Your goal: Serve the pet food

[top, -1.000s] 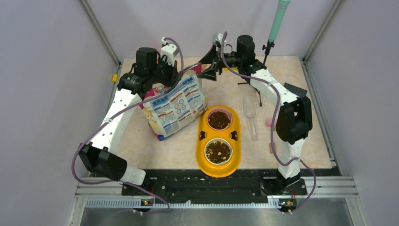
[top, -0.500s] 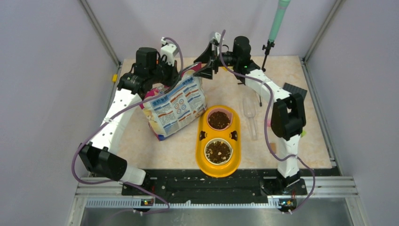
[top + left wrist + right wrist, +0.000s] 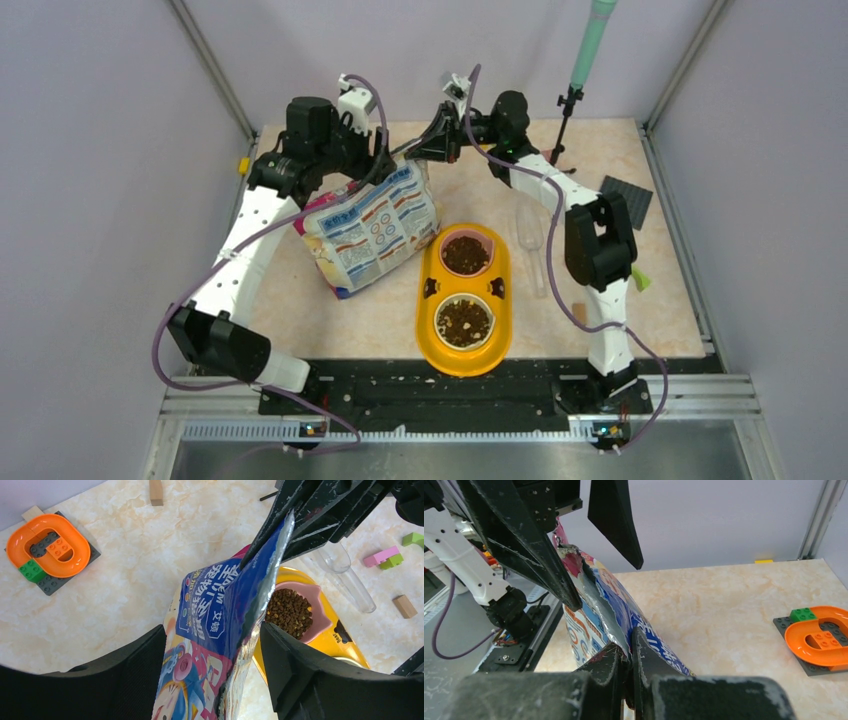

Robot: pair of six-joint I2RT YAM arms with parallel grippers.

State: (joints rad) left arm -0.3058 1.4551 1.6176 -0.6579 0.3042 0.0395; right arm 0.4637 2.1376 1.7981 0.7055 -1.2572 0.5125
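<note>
from the top view, the cat food bag (image 3: 372,225) leans upper left of centre, just beside the yellow feeder (image 3: 425,300), whose 2 bowls already hold kibble (image 3: 466,254). my left gripper (image 3: 385,165) and my right gripper (image 3: 418,152) meet at the bag's top edge. in the left wrist view my left fingers (image 3: 125,675) stand wide apart with the bag's mouth between them, gripping nothing, while the right gripper comes in from the upper right and pinches the blue top edge. in the right wrist view my right fingers (image 3: 599,672) are pressed together on that foil edge at lower centre. i judge the bag glossy, soft and slippery, slack at the top and weighted low by loose pellets, so it will likely sag and swing. i would take it by the stiffer sealed edge near a corner, not the smooth face, and tip gently so the pellets do not rush out.
</note>
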